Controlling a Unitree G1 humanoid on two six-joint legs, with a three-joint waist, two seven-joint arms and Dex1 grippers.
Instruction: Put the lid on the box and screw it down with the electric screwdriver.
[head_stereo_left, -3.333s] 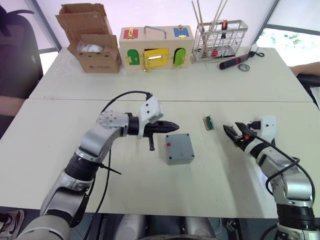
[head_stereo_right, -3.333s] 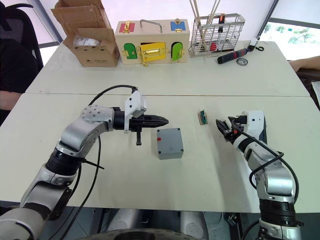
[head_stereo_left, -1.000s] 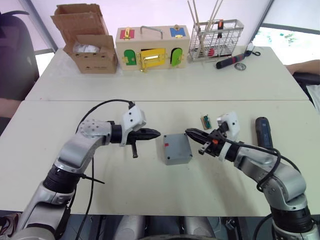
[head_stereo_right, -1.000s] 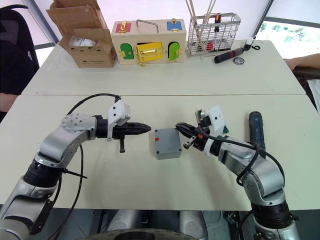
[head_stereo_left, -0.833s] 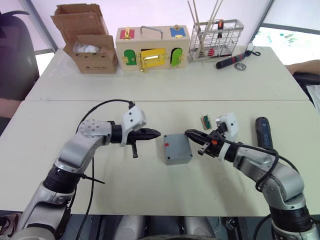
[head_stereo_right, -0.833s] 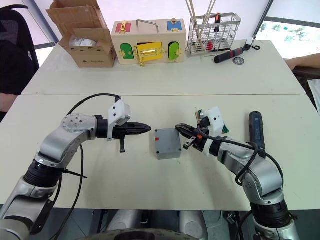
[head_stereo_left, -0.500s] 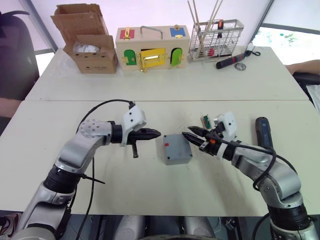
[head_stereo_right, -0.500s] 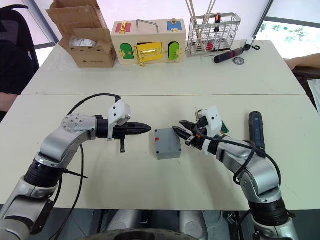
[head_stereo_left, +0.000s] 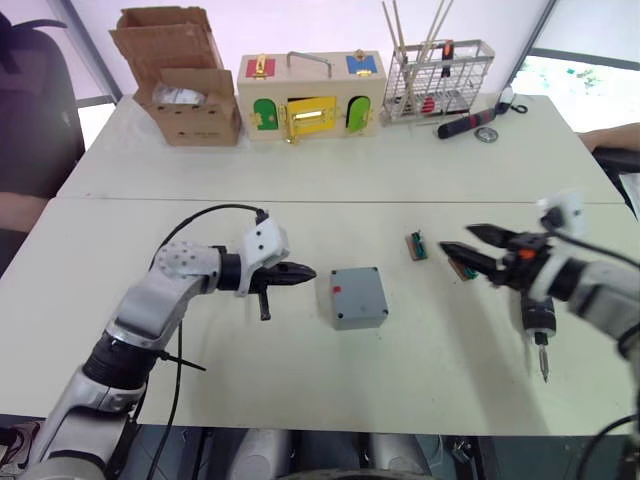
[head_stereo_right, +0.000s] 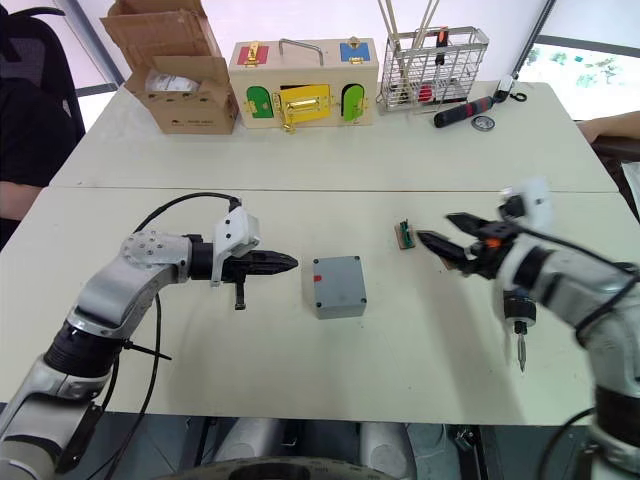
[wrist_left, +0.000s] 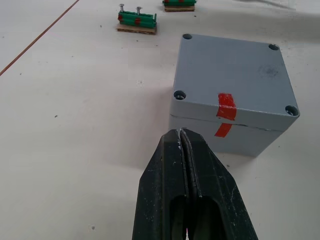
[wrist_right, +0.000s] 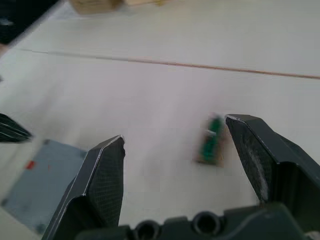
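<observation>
The grey box (head_stereo_left: 358, 305) stands mid-table with the grey lid (wrist_left: 230, 75) resting on top of it. Red tape crosses the seam, and screw heads show in the lid's corners. My left gripper (head_stereo_left: 305, 271) is shut and empty, its tips just left of the box and pointing at it. My right gripper (head_stereo_left: 455, 238) is open and empty, well to the right of the box, above a small green terminal block (head_stereo_left: 417, 245). The electric screwdriver (head_stereo_left: 535, 325) lies on the table under my right forearm, its metal bit pointing toward the front edge.
Along the back stand a cardboard box (head_stereo_left: 185, 80), a wooden box with coloured doors (head_stereo_left: 310, 95) and a wire rack (head_stereo_left: 440, 75). A black-and-red tool (head_stereo_left: 465, 125) lies beside the rack. A person's hand (head_stereo_left: 610, 135) rests at the far right edge.
My right gripper has drawn back to the right, away from the box's right side, still open. The left gripper has stayed by the box. The camera has shifted slightly.
</observation>
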